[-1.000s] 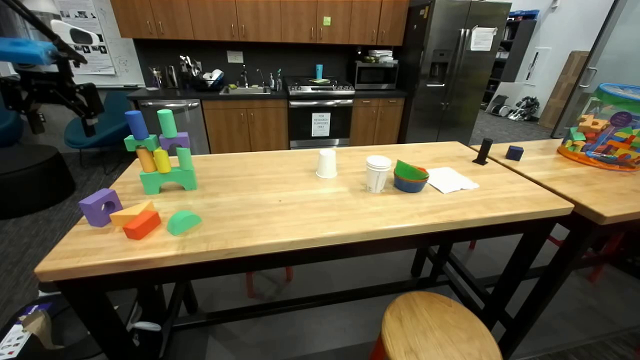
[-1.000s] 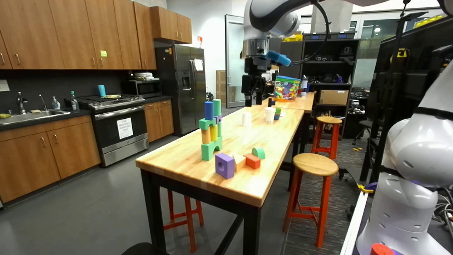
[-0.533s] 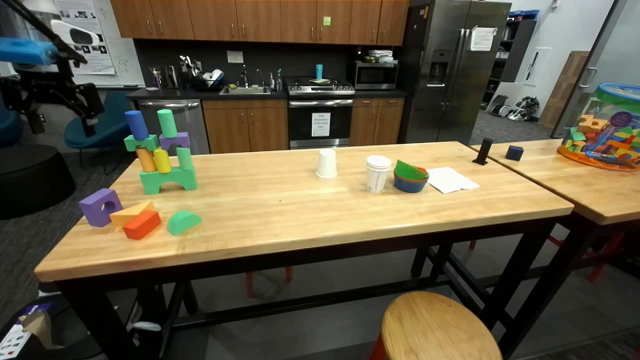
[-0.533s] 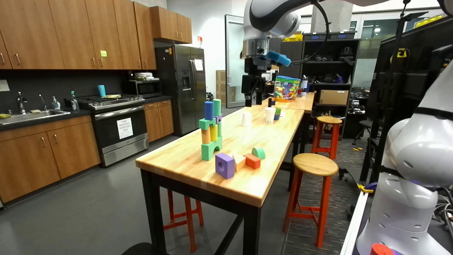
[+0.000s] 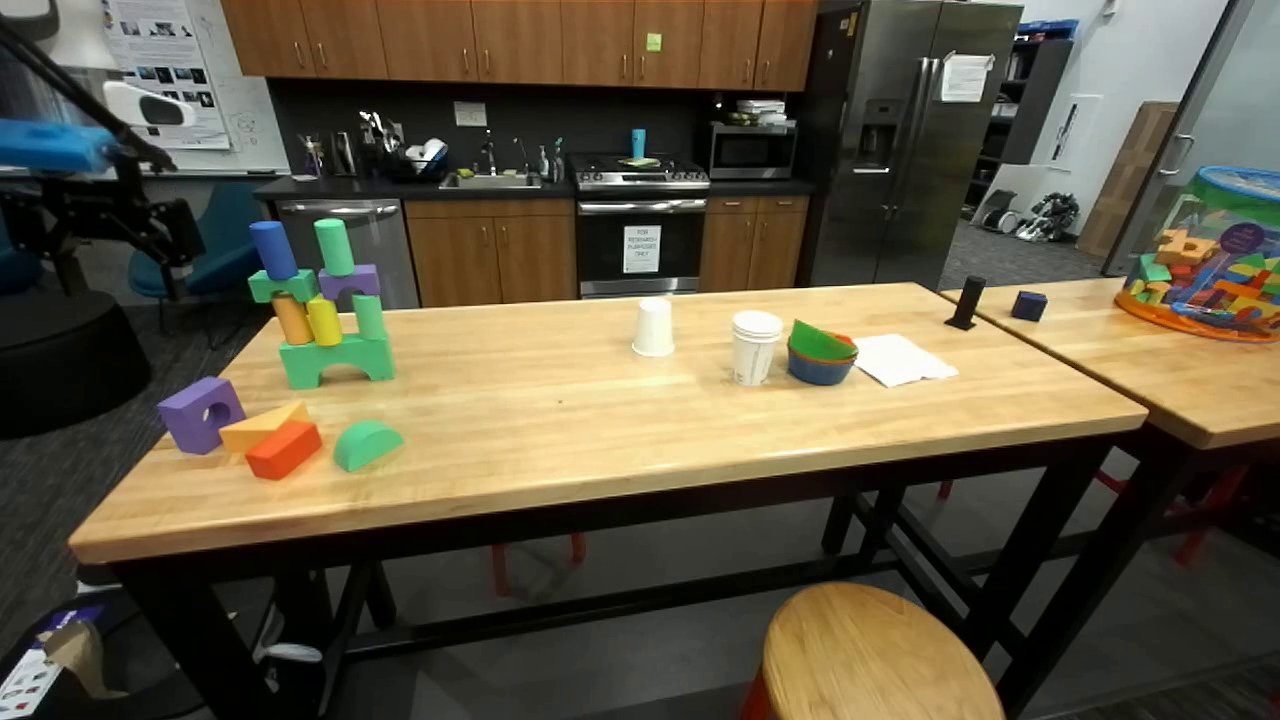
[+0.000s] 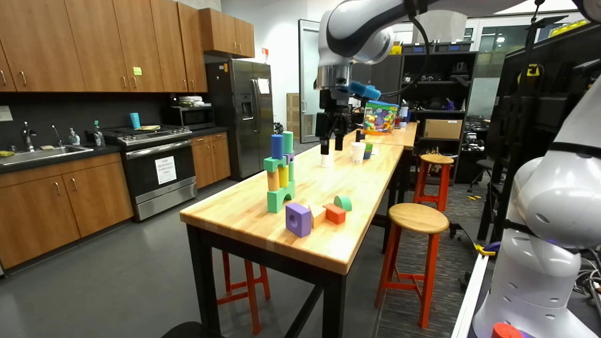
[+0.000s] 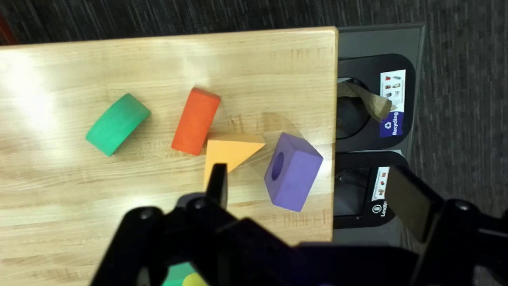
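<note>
The oven sign (image 5: 642, 248) reads "FOR RESEARCH PURPOSES ONLY", one bin label (image 7: 399, 95) "Recycling", the other bin label (image 7: 380, 186) seemingly "Landfill".

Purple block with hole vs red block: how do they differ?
The purple block has a round hole; the red block shows none on its visible faces.
The purple block is bigger and stands taller; the red block is smaller and lies low.
In the wrist view, the purple block sits nearer the end of the table than the red block.
Both rest on the table, apart from the block tower.
</note>
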